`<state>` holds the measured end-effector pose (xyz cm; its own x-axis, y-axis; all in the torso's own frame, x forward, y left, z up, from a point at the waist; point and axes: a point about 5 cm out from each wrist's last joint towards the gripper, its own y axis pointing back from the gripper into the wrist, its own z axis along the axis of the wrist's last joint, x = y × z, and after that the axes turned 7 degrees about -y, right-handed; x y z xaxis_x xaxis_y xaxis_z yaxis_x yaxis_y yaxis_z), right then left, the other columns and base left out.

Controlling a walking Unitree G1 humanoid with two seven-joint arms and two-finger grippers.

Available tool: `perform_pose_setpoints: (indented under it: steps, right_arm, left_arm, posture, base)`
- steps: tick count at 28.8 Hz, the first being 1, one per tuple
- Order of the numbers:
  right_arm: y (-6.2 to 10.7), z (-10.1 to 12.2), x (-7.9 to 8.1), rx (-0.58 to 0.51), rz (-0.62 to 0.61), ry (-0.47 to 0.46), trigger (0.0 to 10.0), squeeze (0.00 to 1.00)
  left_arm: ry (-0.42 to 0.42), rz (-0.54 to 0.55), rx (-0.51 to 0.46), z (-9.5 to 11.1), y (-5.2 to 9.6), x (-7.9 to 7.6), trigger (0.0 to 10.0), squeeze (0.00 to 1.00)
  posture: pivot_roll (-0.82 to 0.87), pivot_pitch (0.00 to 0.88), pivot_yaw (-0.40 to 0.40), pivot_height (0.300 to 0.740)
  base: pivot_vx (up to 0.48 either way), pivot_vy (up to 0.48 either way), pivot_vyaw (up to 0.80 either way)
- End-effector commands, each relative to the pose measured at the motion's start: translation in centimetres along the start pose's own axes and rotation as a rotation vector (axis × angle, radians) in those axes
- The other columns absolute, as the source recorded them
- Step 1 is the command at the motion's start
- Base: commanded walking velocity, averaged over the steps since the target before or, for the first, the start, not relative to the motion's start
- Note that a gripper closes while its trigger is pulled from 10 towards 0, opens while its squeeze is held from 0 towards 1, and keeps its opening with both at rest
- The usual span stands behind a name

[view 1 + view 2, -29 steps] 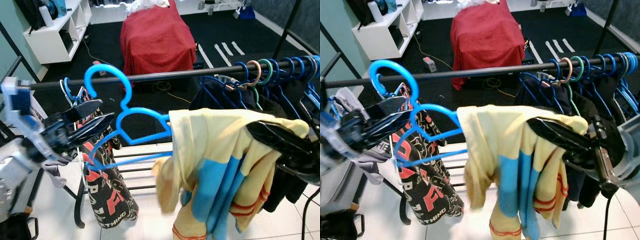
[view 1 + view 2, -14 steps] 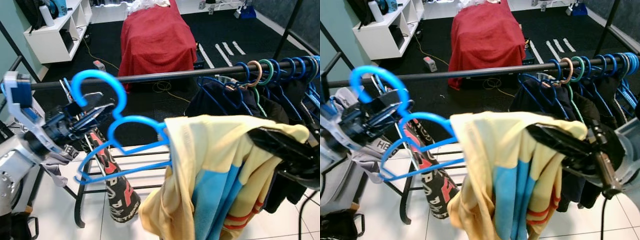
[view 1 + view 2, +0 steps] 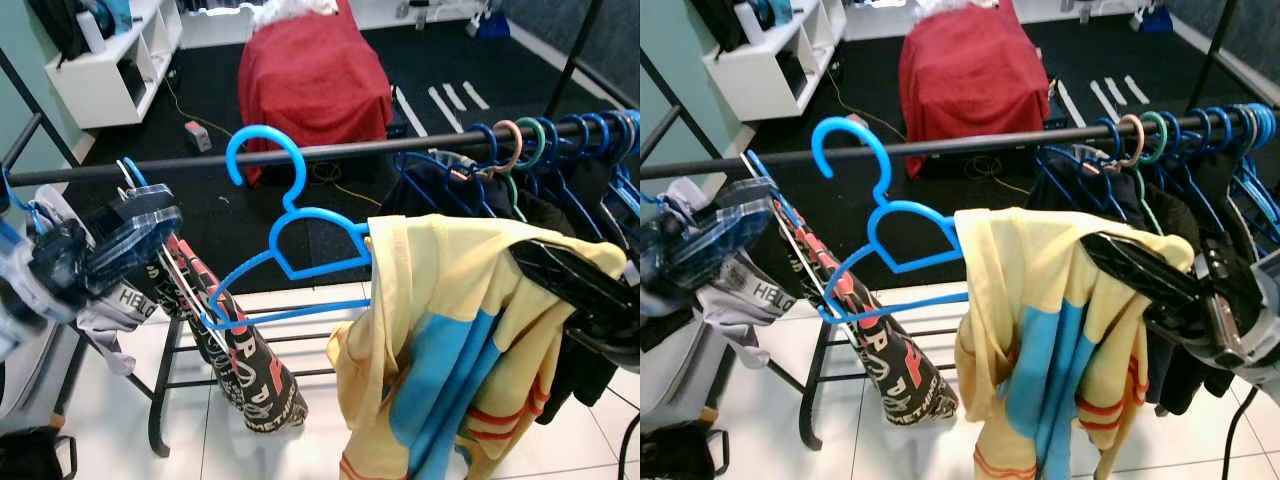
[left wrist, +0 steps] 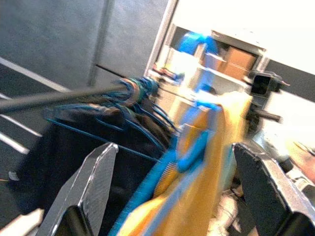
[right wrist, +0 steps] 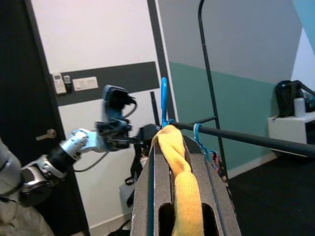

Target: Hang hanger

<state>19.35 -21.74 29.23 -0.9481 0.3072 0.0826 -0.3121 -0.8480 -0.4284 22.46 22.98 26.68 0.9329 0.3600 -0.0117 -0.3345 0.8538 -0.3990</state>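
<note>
Fingers of the right gripper pinch the yellow shirt draped on the blue hanger. Its hook sits in front of the rail, long axis along it. The left gripper, jaws spread, stands just beside the hanger's free end.

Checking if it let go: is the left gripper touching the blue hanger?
Apart. The left eye view shows the left gripper off to the side of the blue hanger, open floor between them.

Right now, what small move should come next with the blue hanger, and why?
Probably keep the right gripper closed and bring the hook over the rail: the blue hanger has its hook still in front of the rail, and the left gripper is already open, off it.
</note>
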Motion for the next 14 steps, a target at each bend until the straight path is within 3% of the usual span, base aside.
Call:
perform_pose_setpoints:
  steps: [1,5,6,8,9,11,12,14]
  right_arm:
    - [-0.1,-0.1,0.0,-0.01,0.009,0.007,10.0,0.0]
    - [-0.1,-0.2,-0.1,0.005,-0.001,0.009,10.0,0.0]
    - [0.0,-0.4,-0.3,0.021,-0.014,0.01,10.0,0.0]
    - [0.0,-0.4,-0.3,0.021,-0.014,0.01,10.0,0.0]
    - [0.2,-0.6,-0.6,0.042,-0.027,0.005,10.0,0.0]
    - [0.2,-0.6,-0.6,0.042,-0.027,0.005,10.0,0.0]
    - [0.3,-0.9,-0.7,0.057,-0.032,-0.002,10.0,0.0]
    - [0.3,-0.9,-0.6,0.043,-0.022,-0.009,10.0,0.0]
  left_arm:
    - [-0.017,-0.044,0.031,0.3,-0.1,-0.5,10.0,0.0]
    - [-0.066,-0.028,0.037,0.7,-0.1,-0.4,10.0,0.0]
    - [-0.122,0.009,0.024,1.8,0.2,0.2,10.0,0.0]
    - [-0.122,0.009,0.024,1.8,0.2,0.2,10.0,0.0]
    - [-0.218,0.063,-0.019,4.2,0.5,1.1,10.0,0.0]
    - [-0.218,0.063,-0.019,4.2,0.5,1.1,10.0,0.0]
    - [-0.284,0.104,-0.089,6.4,0.6,1.6,10.0,0.0]
    - [-0.306,0.111,-0.099,7.1,0.5,1.8,10.0,0.0]
  posture:
    - [-0.06,0.125,0.108,0.74]
    - [-0.06,0.126,0.102,0.74]
    - [-0.06,0.126,0.102,0.74]
    - [-0.06,0.126,0.102,0.74]
    - [-0.06,0.125,0.1,0.74]
    - [-0.06,0.125,0.1,0.74]
    - [-0.06,0.126,0.102,0.74]
    - [-0.05,0.125,0.103,0.74]
  base:
    - [0.0,0.0,0.0]
    - [0.0,0.0,0.0]
    - [0.0,0.0,0.0]
    - [0.0,0.0,0.0]
    - [0.0,0.0,0.0]
    - [0.0,0.0,0.0]
    - [0.0,0.0,0.0]
    - [0.0,0.0,0.0]
